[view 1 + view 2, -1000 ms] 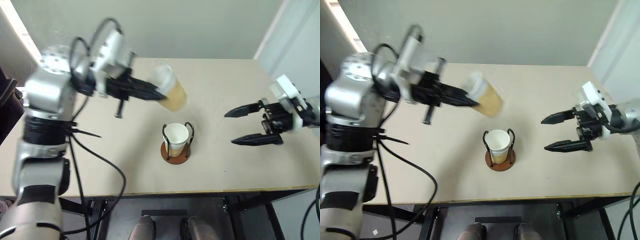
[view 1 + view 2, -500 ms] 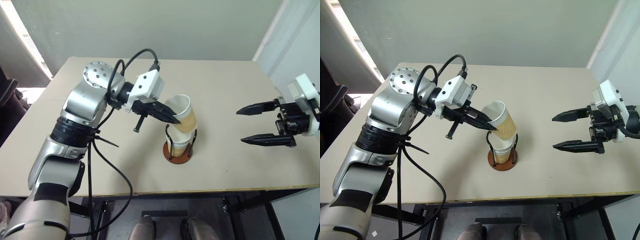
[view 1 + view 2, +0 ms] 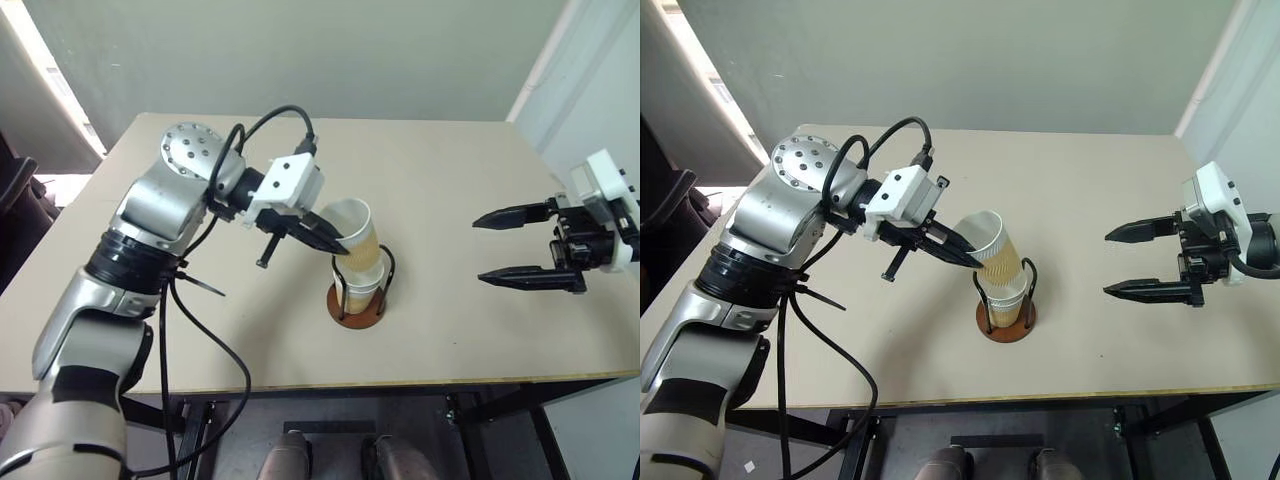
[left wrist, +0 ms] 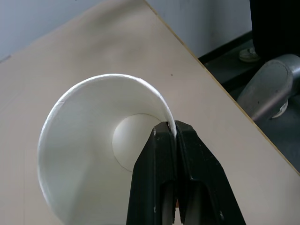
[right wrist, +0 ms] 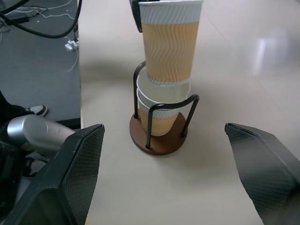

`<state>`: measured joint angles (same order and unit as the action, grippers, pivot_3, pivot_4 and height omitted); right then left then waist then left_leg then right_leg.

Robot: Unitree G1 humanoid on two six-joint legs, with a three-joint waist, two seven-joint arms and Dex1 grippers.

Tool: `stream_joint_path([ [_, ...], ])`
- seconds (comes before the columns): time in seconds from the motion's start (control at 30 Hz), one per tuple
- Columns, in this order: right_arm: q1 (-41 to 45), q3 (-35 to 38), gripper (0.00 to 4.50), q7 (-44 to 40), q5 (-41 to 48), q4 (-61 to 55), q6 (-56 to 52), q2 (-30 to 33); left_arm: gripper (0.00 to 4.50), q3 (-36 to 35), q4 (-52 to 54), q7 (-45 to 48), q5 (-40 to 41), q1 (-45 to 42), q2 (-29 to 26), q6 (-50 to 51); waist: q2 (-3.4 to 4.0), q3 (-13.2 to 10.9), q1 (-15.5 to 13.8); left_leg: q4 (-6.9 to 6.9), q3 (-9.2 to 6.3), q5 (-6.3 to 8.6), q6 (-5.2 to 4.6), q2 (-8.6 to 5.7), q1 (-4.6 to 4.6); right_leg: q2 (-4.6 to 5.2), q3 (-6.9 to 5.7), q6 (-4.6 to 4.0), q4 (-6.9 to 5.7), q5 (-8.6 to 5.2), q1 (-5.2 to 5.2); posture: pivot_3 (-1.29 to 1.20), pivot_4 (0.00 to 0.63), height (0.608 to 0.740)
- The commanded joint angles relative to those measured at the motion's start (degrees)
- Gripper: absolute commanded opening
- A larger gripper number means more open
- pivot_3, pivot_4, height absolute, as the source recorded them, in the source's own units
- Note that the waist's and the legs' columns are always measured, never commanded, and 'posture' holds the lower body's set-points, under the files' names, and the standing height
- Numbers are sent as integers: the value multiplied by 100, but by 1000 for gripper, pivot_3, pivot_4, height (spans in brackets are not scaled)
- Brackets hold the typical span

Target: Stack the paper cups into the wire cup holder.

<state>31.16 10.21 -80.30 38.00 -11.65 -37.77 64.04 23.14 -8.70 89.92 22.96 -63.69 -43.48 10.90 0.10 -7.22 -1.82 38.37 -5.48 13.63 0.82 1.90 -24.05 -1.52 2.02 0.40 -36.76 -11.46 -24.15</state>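
The left gripper [image 3: 338,243] is pinched shut on the rim of a paper cup [image 3: 357,235], one black finger inside the white wall and one outside, as the left wrist view shows. That cup is tilted, its mouth leaning toward ten o'clock in the head views, and its base sits in the mouth of a second cup [image 5: 161,114] already standing in the wire holder [image 3: 357,305]. The right wrist view shows the held cup's bottom just entering the lower cup's rim, not seated down — the two black wire loops stand on either side of the lower cup, above the round reddish-brown base.

The right gripper [image 3: 527,247] hangs well apart at three o'clock from the holder, its fingers spread wide with nothing between them, pointing toward the cups.

The holder stands near the front middle of a pale beige table [image 3: 450,160] with a thin darker edge. Behind the table rises a plain grey-green wall [image 3: 300,50]; at the far right is a lighter panel [image 3: 590,90], and beneath the table a dark floor [image 3: 480,440].
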Motion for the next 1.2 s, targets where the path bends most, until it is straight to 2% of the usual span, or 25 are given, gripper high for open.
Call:
stream_joint_path([
  [0.03,-3,197,4291,76,93,-148,12,75,229,38,83,258,-90,-152,1,-138,0,0,0,0,0,0,0,-1,0,1,0,0,0,0,0,0,150,740],
  [0.13,-13,188,4291,130,66,-134,18,77,1014,114,123,258,-63,-151,-36,-114,0,0,3,0,1,1,-2,-2,0,2,0,1,0,-1,0,0,150,740],
  [0.47,18,52,4291,248,4,-117,98,-31,4456,-68,-84,164,-462,-178,224,-181,0,0,1,0,1,2,-4,-4,0,4,1,4,1,-2,0,0,150,740],
  [0.6,43,3,4291,224,8,-80,135,-47,4456,-270,-295,-107,-636,-269,420,-250,0,0,2,0,1,3,-4,-4,0,4,1,4,0,-3,0,0,150,740],
  [0.7,110,-130,4291,56,13,5,202,-90,4456,-547,-275,-168,-598,-166,286,-39,0,0,7,0,3,3,-6,-4,-1,4,2,6,0,-4,0,0,150,740],
  [0.8,352,-382,4291,-15,-136,325,340,-239,4456,-943,-161,-269,-485,129,-54,296,1,0,68,-2,8,4,-6,-4,2,4,4,8,1,-5,-1,0,150,740],
  [0.9,792,-572,4291,-298,-262,1102,507,-407,4456,-1710,-307,-6,-10,616,-870,957,4,-1,154,-5,11,4,-6,-4,6,2,11,8,-1,-5,-7,0,150,740],
  [0.97,1024,-582,4291,-488,-270,1611,525,-455,4456,-2079,-312,-6,51,1164,-1402,1130,5,-1,167,-13,11,3,-5,-3,2,0,15,7,-3,-6,-17,0,150,740],
  [1.07,1300,-552,4291,-718,-308,2286,558,-455,4456,-2879,56,-167,256,2545,-2063,1497,17,3,166,-22,13,2,-3,-3,4,-1,32,1,-3,-13,-28,0,150,740],
  [1.2,1423,-621,4291,-1042,-465,2773,654,-371,4456,-4111,507,-453,640,4199,-2282,2055,16,3,89,-27,14,9,-6,-3,-2,0,36,-16,-8,-35,-34,0,150,740],
])
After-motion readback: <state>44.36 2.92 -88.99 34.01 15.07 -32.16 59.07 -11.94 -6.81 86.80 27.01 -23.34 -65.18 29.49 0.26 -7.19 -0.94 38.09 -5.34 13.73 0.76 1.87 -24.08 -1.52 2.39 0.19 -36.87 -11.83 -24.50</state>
